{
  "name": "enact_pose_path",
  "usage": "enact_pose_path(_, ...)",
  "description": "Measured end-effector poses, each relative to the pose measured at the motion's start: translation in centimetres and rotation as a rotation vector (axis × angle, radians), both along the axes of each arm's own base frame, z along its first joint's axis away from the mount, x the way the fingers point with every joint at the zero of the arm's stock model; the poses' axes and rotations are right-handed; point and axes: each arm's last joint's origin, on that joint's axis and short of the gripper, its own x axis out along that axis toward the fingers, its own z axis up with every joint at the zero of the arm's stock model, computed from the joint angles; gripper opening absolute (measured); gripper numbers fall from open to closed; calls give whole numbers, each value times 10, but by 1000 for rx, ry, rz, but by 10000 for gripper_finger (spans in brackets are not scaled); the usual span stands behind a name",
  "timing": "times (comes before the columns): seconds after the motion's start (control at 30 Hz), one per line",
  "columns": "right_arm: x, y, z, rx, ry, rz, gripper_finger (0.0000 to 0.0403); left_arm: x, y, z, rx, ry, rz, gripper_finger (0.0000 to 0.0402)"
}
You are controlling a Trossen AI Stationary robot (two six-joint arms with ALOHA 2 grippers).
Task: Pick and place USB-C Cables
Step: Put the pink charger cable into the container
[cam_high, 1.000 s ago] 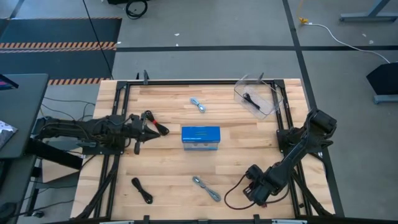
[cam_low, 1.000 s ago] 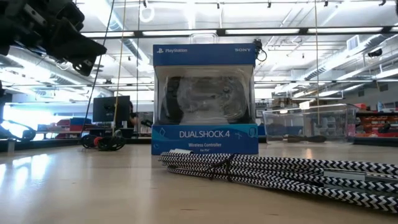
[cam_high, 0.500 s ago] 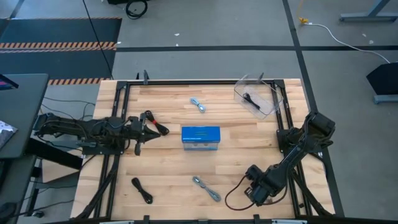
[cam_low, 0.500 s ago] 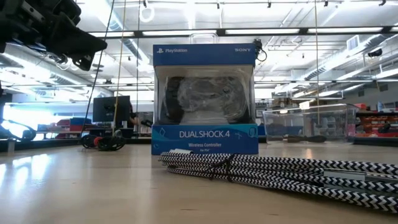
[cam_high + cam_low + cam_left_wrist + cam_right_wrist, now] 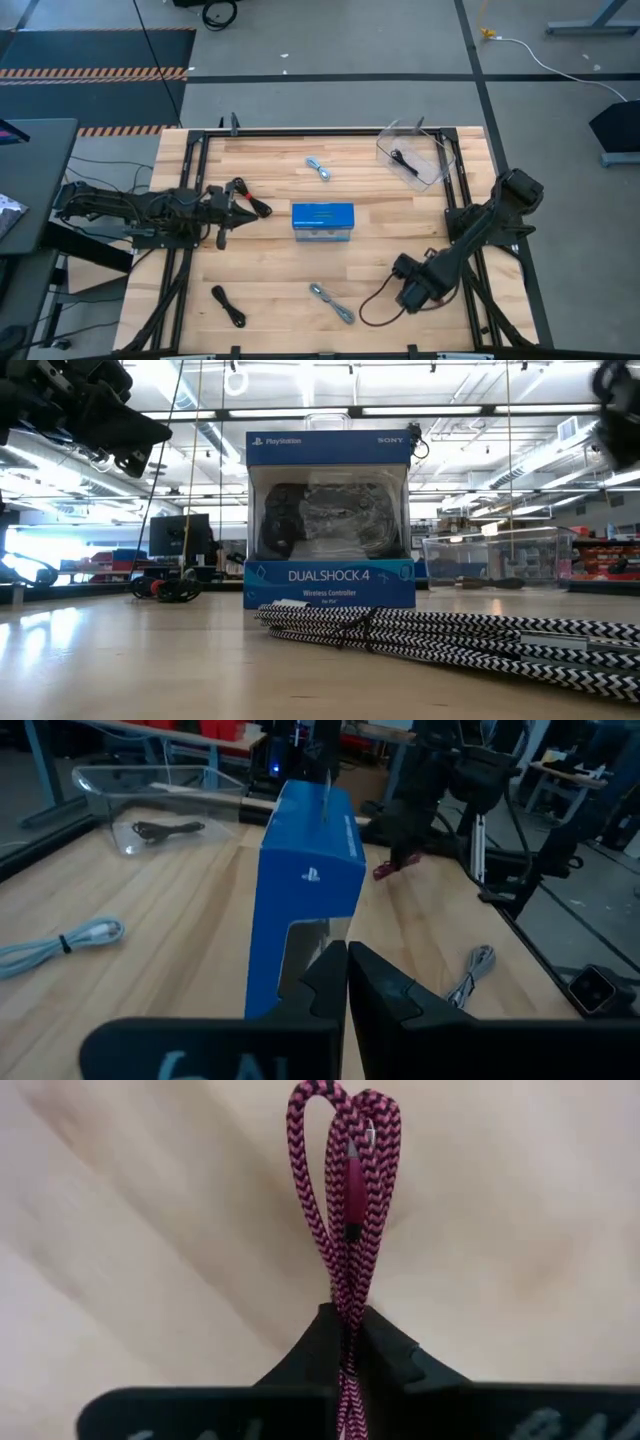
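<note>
My right gripper (image 5: 345,1320) is near the table's near right corner (image 5: 408,288), shut on a red-and-black braided USB-C cable (image 5: 345,1190). My left gripper (image 5: 346,955) is shut and bare, raised at the table's left (image 5: 250,203) and pointing at the blue box (image 5: 322,222). Lying flat on the wood are a pale blue cable (image 5: 320,168), a black cable (image 5: 230,307) and a silver-grey cable (image 5: 333,303), which fills the foreground of the low view (image 5: 450,640). Another black cable (image 5: 403,160) lies inside the clear bin (image 5: 425,155). My right gripper pinches several strands of the red cable bundle (image 5: 347,1305) between its two fingers, coming from above. The fingers lie along the strands. The looped end (image 5: 330,1110) sticks out past the fingertips. In the left wrist view the red cable (image 5: 395,870) hangs just above the table.
The blue controller box (image 5: 305,870) stands upright in the middle of the table. The clear bin (image 5: 150,795) sits at the far right corner. A black frame (image 5: 455,190) runs along the table's edges. Bare wood lies between the box and my right gripper.
My right gripper has risen and moved toward the far edge and slightly left. Its arm now shows blurred at the upper right of the low view.
</note>
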Motion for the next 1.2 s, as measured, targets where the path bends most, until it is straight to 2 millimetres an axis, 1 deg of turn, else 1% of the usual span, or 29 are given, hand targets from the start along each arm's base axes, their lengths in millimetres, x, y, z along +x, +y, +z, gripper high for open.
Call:
enact_pose_path(0.13,3,-20,26,-10,-84,28,15,1,1,4,-31,-46,56,21)
enact_pose_path(0.37,-6,-66,75,-146,-150,37,15,1,2,5,-67,-57,85,21)
enact_pose_path(0.47,-6,-86,96,-198,-185,34,15,1,2,5,-81,-56,87,21)
enact_pose_path(0.57,-5,-107,115,-273,-173,14,15,1,2,6,-64,-59,84,21)
enact_pose_path(0.67,-4,-129,131,-352,-130,11,15,1,3,6,-1,-63,94,21)
enact_pose_path(0.8,0,-156,146,-401,-87,8,15,1,4,8,62,-75,120,21)
enact_pose_path(0.9,3,-177,152,-406,-67,4,15,1,4,10,135,-94,115,21)
enact_pose_path(1.0,5,-197,156,-412,-57,-11,15,1,7,15,201,-130,151,21)
enact_pose_path(1.1,6,-218,156,-421,-53,-22,15,0,13,25,225,-135,224,21)
enact_pose_path(1.2,7,-241,157,-428,-73,-30,15,-2,21,40,235,-114,278,21)
